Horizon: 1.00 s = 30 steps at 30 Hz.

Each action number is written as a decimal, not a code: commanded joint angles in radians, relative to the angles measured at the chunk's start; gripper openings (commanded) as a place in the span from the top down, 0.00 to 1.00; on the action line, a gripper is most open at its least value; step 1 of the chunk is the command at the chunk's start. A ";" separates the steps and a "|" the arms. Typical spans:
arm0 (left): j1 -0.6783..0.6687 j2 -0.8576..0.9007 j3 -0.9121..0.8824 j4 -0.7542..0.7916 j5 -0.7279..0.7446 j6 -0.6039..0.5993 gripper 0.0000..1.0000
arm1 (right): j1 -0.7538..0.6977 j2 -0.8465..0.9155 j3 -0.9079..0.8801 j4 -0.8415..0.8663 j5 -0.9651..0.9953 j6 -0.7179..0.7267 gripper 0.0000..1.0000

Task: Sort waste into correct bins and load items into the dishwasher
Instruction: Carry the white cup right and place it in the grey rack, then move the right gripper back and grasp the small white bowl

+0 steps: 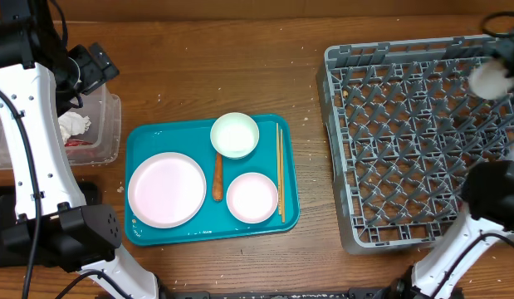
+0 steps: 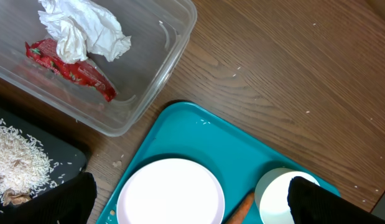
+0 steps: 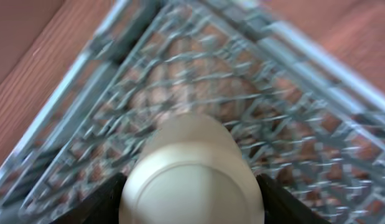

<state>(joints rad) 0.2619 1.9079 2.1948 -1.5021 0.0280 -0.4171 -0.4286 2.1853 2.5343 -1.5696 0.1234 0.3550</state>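
Observation:
A teal tray (image 1: 140, 137) holds a large pink plate (image 1: 167, 189), a small pink plate (image 1: 252, 198), a pale green bowl (image 1: 234, 134), a carrot (image 1: 217, 177) and chopsticks (image 1: 280, 170). The grey dish rack (image 1: 335, 149) stands at the right. My right gripper (image 3: 192, 200) is shut on a cream cup (image 3: 192, 174), base towards the camera, above the rack's far right corner (image 1: 491, 77). My left gripper (image 2: 189, 205) is open and empty, hovering over the tray's left part beside the clear bin (image 2: 161, 62).
The clear bin (image 1: 107, 124) at the left holds a white tissue (image 2: 80, 28) and a red wrapper (image 2: 74, 68). A black bin with rice (image 2: 18, 162) sits in front of it. The rack (image 3: 86, 81) is blurred in the right wrist view.

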 commanded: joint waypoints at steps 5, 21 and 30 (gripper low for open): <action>-0.007 0.002 -0.006 0.010 -0.013 -0.013 0.00 | -0.119 -0.011 -0.129 0.023 0.034 0.005 0.51; -0.007 0.002 -0.006 0.035 -0.012 -0.014 0.00 | -0.097 -0.035 -0.209 -0.015 -0.068 0.005 0.19; -0.007 0.002 -0.006 0.043 -0.010 -0.036 0.00 | 0.173 -0.172 -0.209 0.200 -0.881 -0.119 0.18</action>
<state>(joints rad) 0.2619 1.9079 2.1941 -1.4643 0.0250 -0.4324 -0.3855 2.0899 2.3165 -1.4231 -0.4152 0.2871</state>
